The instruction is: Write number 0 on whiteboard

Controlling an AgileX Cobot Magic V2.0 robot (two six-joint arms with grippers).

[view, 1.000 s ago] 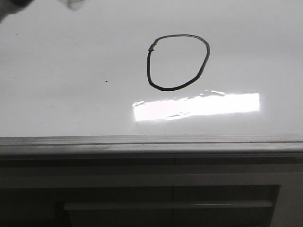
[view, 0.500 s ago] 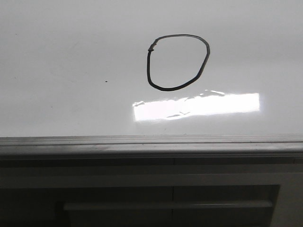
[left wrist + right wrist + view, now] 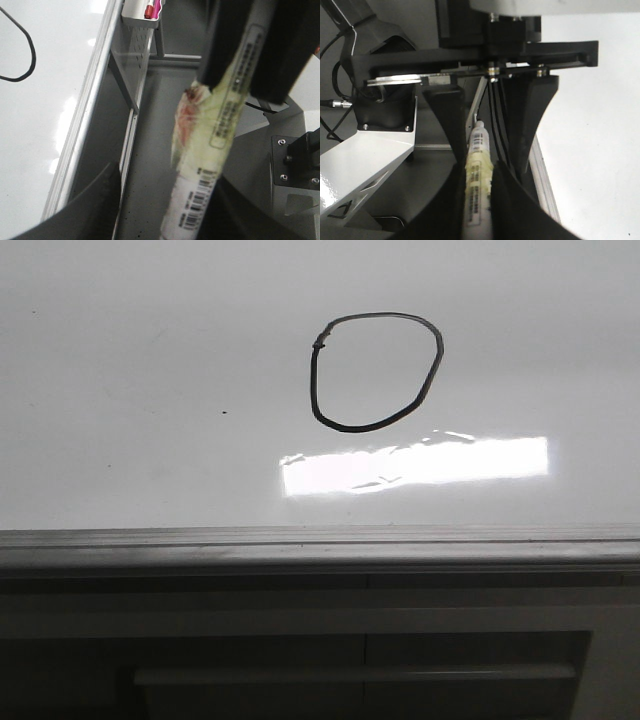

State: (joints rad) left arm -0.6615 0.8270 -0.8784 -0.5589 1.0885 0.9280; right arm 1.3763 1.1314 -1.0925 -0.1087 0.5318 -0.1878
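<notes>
Front view shows neither tool. The 0 [image 3: 376, 371], a closed loop slightly wider than tall, sits right of centre on the whiteboard [image 3: 150, 360], above the glare [image 3: 415, 465]. Left tool [image 3: 235, 75] is open around a blurred marker [image 3: 200, 175]; right tool [image 3: 479, 165] clamps the same marker [image 3: 478, 175] lengthwise.

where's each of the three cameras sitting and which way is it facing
Front: faces forward over the large glossy white whiteboard with the thin black hand-drawn oval number 0; no robot parts show.
Left wrist: on the left arm, beside the board edge; left tool is open around a yellow-taped marker.
Right wrist: on the right arm; right tool grips the same taped marker.
Front and left wrist views share the 0.
</notes>
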